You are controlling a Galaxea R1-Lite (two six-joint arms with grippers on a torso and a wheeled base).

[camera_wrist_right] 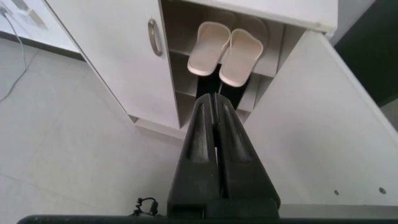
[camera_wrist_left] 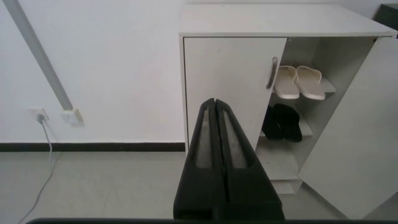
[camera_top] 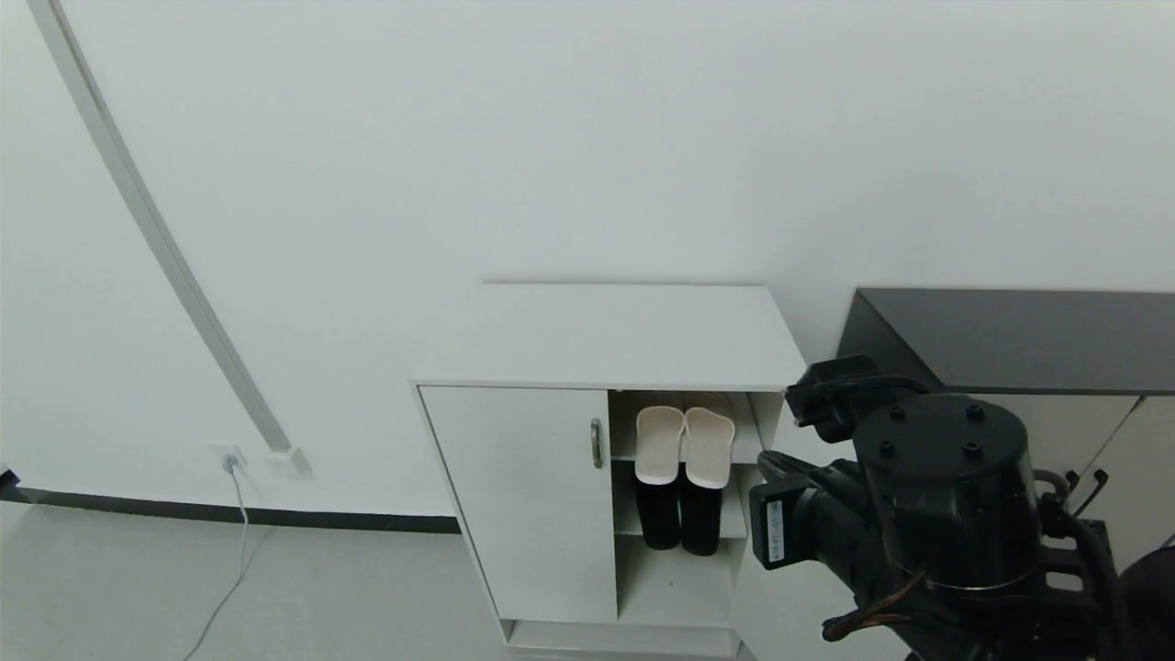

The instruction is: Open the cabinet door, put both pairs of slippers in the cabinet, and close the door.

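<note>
cabinet [camera_top: 606, 335]: white, standing on the floor against the white wall, split into a left and a right half

left door [camera_top: 514, 496]: shut, with a small metal handle [camera_top: 597, 443] on its inner edge

right door [camera_wrist_right: 311, 130]: swung wide open, so you can look straight in at the shelves on that side

white slippers [camera_top: 684, 445]: already inside, on the top shelf, side by side and touching, with their ends poking a bit past the shelf's front edge

black slippers [camera_top: 679, 519]: also inside, on the middle shelf right under the white pair, side by side too

bottom shelf: nothing I can make out on it

left end effector [camera_wrist_left: 215, 106]: fingers pressed flat together with nothing between them, hanging out in front of the cabinet, well apart from it, roughly facing the shut door

right end effector [camera_wrist_right: 216, 102]: same deal, pinched closed and holding nothing, in front of the open half near the swung-out door, not touching the slippers

right arm [camera_top: 918, 496]: big black thing sitting just beside the cabinet's right side

other stuff: wall socket [camera_top: 228, 459] with a cable trailing onto the floor, grey strip [camera_top: 147, 220] running up the wall at a slant, dark-topped unit [camera_top: 1010, 335] just right of the cabinet
</note>
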